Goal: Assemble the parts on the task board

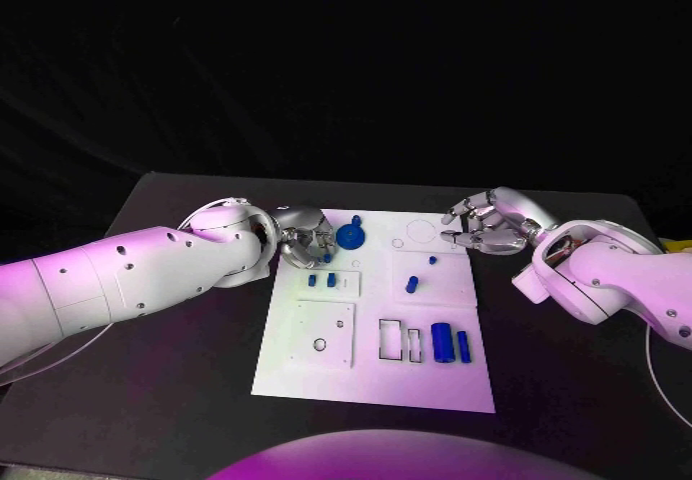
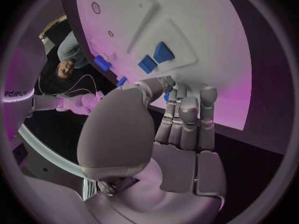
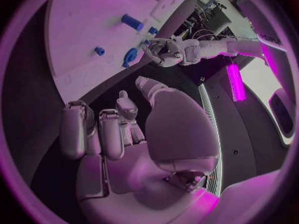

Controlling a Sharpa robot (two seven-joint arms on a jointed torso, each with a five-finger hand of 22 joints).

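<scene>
The white task board (image 1: 378,345) lies mid-table, most blue parts (image 1: 450,344) loose or standing, so assembly looks early. The left hand (image 1: 306,243) hovers over its far-left corner beside a blue round part (image 1: 353,237), grip unclear. The right hand (image 1: 483,222) hovers off the far-right corner, fingers curled, empty.

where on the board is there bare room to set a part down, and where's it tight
Free: the task board strip along its near edge, below the square inset plate and the two blue cylinders. Also the patch between the small blue peg and the cylinders. Crowded: the far left corner, where the left hand hovers by the round blue part. The right hand hovers off the far right corner.
</scene>
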